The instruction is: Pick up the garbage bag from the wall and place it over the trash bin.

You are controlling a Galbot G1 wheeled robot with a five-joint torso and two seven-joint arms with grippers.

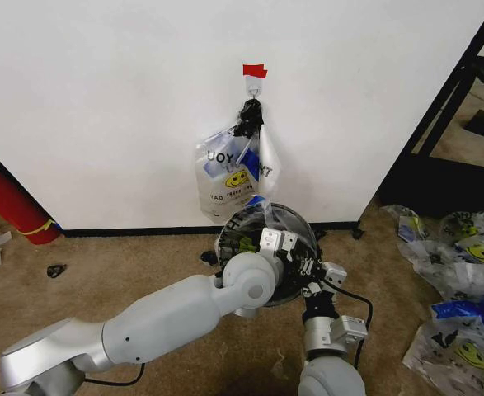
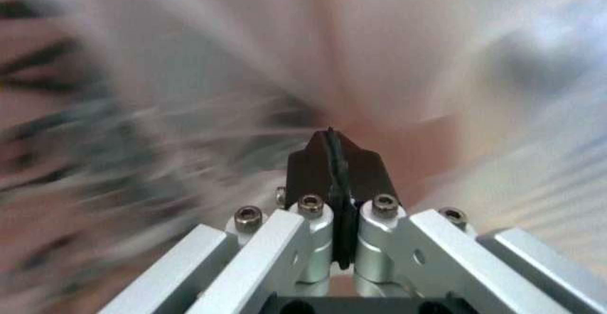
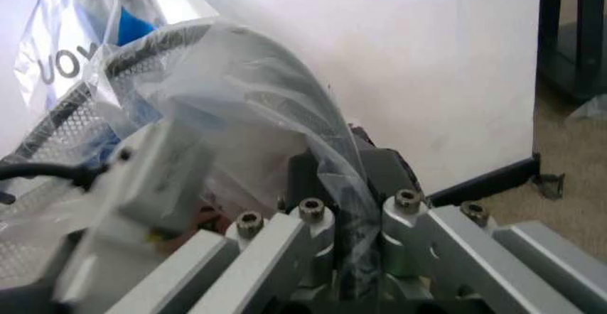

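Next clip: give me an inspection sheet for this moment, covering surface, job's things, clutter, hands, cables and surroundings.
Surface: tan carpet floor.
Job's things: garbage bag drawn over the trash bin rim, its film pinched by the right hand; a bunch of bags hangs from the hook on the wall.
Clutter: loose printed bags on the floor at the robot's right; small dark object at its left.
Hands: left hand shut and empty; right hand shut on film at the bin rim.
Cables: black cable by the right wrist.
Surroundings: red tape above the hook, red cylinder at left, black rack at right.
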